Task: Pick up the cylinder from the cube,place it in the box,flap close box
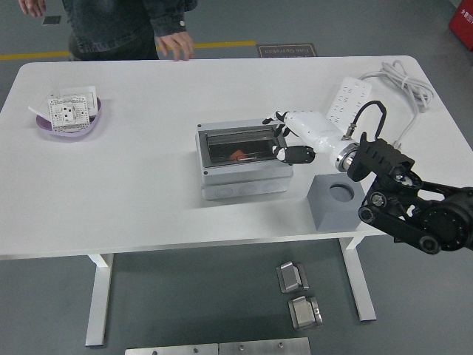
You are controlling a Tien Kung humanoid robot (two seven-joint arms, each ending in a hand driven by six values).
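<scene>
Matt grey plastic box [244, 177]

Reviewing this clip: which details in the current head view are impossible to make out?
- Orange item inside the box: seen only through the dark flap, too small to tell its shape.
- Right hand: whether its fingertips touch the box is unclear.
- Left arm: out of frame.
- Person: cut off by the top edge.
- Purple dish: mostly covered by the white socket plate; other contents hidden.
</scene>
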